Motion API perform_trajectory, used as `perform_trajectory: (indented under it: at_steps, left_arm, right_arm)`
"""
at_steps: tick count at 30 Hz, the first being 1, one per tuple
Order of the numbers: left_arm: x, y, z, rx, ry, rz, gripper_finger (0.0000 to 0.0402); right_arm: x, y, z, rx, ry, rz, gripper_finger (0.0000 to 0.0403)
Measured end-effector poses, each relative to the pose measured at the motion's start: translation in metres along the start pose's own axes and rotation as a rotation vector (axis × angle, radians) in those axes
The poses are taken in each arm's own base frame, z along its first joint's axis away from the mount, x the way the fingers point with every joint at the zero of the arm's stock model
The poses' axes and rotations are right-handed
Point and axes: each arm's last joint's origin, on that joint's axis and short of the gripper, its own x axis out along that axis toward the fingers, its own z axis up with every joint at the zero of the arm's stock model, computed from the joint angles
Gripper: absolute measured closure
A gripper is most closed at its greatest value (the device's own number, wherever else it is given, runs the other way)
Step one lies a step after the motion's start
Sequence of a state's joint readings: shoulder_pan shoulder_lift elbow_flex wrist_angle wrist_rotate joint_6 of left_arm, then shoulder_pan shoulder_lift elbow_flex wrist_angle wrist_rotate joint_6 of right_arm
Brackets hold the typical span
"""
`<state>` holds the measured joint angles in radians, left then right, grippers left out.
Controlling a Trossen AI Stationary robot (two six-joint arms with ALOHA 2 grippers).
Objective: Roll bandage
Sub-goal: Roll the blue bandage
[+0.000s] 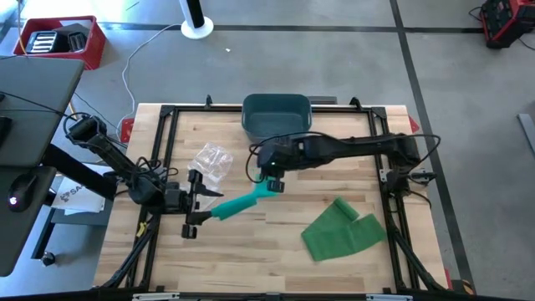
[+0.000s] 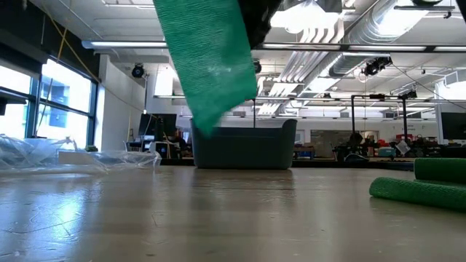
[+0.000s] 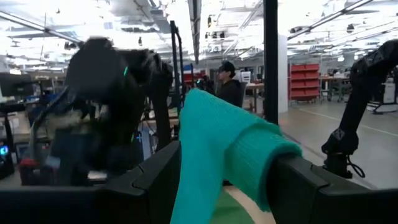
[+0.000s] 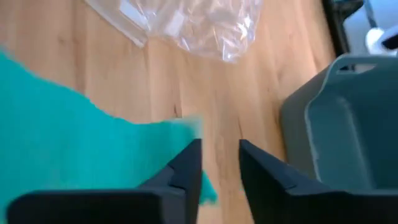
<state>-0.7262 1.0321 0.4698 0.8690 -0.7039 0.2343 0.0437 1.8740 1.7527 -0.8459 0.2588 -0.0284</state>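
Teal bandage point(image 1: 242, 203) hangs in the air mid-frame in the high view, held by the left gripper, its other end free near the right one. Looks soft, light and limp, a stretchy knit that sags, so best taken by pinching an end flat. Left gripper point(image 1: 194, 213), lower left of centre, has its fingers half open around the bunched end. Right gripper point(image 1: 274, 182), reaching in from the right below the bin point(image 1: 277, 114), shows its fingers a little apart in the wrist view, with the bandage's edge beside one finger, so this gripper does not hold it
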Motion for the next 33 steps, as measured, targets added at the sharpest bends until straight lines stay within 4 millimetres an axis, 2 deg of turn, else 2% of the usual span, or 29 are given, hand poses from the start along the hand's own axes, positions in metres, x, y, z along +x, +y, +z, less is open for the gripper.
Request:
perform_trajectory:
  at_steps: [4,9,12,16,19,25,28,31,33]
  left_arm:
    - [0.000,0.000,-0.001,-0.013,0.006,-0.001,0.0202]
    - [0.000,0.000,-0.001,-0.020,0.005,-0.001,0.0202]
    - [0.000,0.000,-0.001,-0.020,0.005,-0.002,0.0202]
    - [0.000,-0.001,-0.001,-0.019,0.003,-0.014,0.0202]
    - [0.000,-0.001,0.000,-0.028,-0.003,-0.040,0.0202]
    - [0.000,-0.002,0.000,-0.036,-0.007,-0.060,0.0202]
    - [0.000,-0.002,-0.001,-0.042,-0.008,-0.075,0.0202]
    - [0.000,-0.003,-0.003,-0.056,0.013,-0.082,0.0202]
    - [0.000,-0.004,-0.006,-0.057,0.040,-0.087,0.0202]
  right_arm:
    - [-0.030,-0.002,0.002,-0.013,-0.065,-0.048,0.0262]
    - [-0.072,0.002,0.002,-0.088,-0.155,-0.085,0.0258]
    - [-0.098,0.025,-0.002,-0.243,-0.205,-0.023,0.0263]
    - [-0.119,0.062,-0.005,-0.382,-0.281,0.046,0.0270]
    - [-0.120,0.080,-0.002,-0.351,-0.328,-0.014,0.0277]
    - [-0.095,0.104,0.005,-0.292,-0.342,-0.060,0.0290]
    - [-0.090,0.112,0.007,-0.226,-0.359,-0.035,0.0298]
    - [-0.092,0.122,0.000,-0.204,-0.343,-0.051,0.0311]
    - [-0.093,0.129,-0.012,-0.212,-0.336,-0.083,0.0321]
